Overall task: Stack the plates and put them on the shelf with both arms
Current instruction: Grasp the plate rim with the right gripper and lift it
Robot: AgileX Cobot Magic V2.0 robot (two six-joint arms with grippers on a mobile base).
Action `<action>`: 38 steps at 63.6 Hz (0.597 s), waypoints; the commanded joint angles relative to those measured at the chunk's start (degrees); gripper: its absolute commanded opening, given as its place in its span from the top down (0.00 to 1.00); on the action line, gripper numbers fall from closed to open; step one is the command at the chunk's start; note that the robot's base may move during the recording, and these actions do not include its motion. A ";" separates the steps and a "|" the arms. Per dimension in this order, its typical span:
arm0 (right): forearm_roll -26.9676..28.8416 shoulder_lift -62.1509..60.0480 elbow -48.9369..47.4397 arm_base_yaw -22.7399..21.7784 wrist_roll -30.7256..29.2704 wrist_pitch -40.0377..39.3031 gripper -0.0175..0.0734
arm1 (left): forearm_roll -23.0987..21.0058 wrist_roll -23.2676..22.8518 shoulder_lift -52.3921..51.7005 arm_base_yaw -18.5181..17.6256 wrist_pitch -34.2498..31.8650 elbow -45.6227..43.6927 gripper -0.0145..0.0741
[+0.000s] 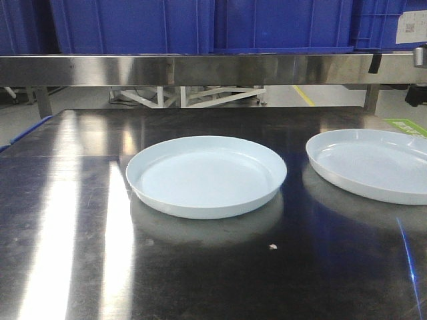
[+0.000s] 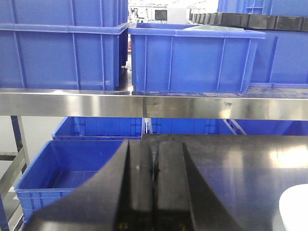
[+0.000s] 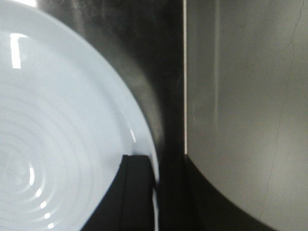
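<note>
Two pale bluish-white plates lie flat and apart on the dark steel table: one in the middle (image 1: 205,175), one at the right (image 1: 373,163), cut by the frame edge. Part of my right gripper shows at the right edge of the front view. In the right wrist view my right gripper (image 3: 156,166) stands across the rim of a plate (image 3: 57,134), one finger (image 3: 137,192) inside and one outside, closed on the rim. My left gripper (image 2: 153,147) is shut and empty above the table's left part, facing the shelf rail (image 2: 144,103). A plate's edge (image 2: 294,209) shows at its lower right.
The steel shelf rail (image 1: 200,69) runs across behind the table with blue crates (image 1: 133,23) on it. More blue crates (image 2: 72,168) sit low at the left of the table. The table edge (image 3: 185,96) and grey floor (image 3: 240,96) lie right of the held plate. A small crumb (image 1: 272,247) lies on the tabletop.
</note>
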 commanded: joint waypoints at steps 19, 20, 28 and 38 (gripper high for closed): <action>4.67 -5.22 -4.70 -2.17 -0.39 2.42 0.75 | -0.54 -0.25 0.34 -0.38 -5.14 -2.01 0.75; 5.10 -5.47 -4.70 -2.24 -0.39 2.51 0.75 | -0.54 -0.25 0.34 -0.38 -5.14 -2.01 0.75; 8.30 -6.95 -4.70 -2.55 -0.39 3.45 0.75 | -0.54 -0.25 0.34 -0.38 -5.14 -2.01 0.75; 11.87 -9.19 -4.70 -2.49 -0.39 4.36 0.75 | -0.54 -0.25 0.34 -0.38 -5.03 -2.01 0.75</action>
